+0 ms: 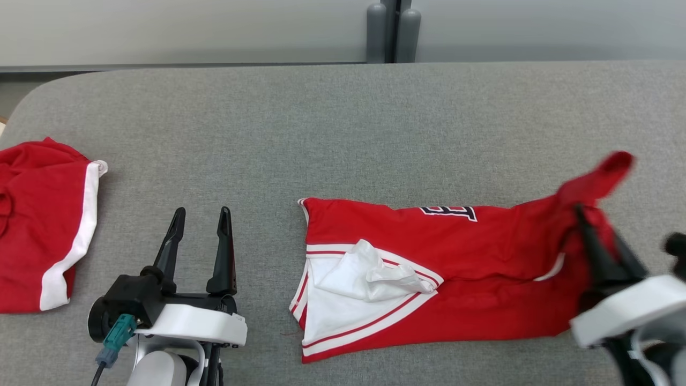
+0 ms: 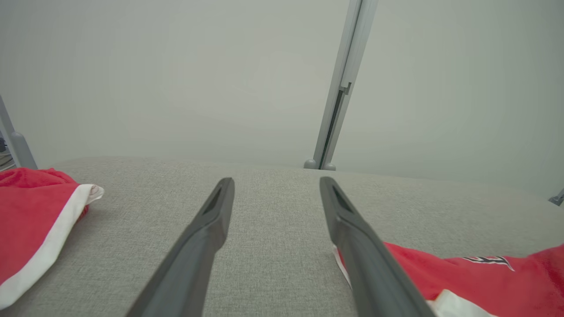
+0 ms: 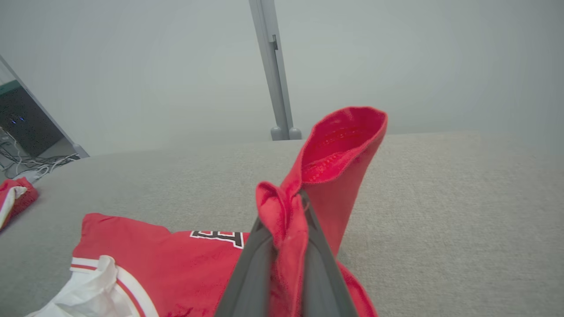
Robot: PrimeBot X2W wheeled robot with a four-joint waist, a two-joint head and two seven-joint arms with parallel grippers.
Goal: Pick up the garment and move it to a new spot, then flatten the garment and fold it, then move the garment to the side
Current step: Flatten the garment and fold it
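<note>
A red garment with white trim and dark lettering lies spread on the grey table, right of centre. My right gripper is shut on its right end, lifting a red flap off the surface; the cloth is pinched between the two fingers. My left gripper hovers open over bare table to the garment's left, nothing between its fingers. The garment's left edge lies just right of that gripper.
A second red garment with a white band lies at the table's left edge, also seen as red cloth in the left wrist view. A grey post stands behind the table's far edge against a pale wall.
</note>
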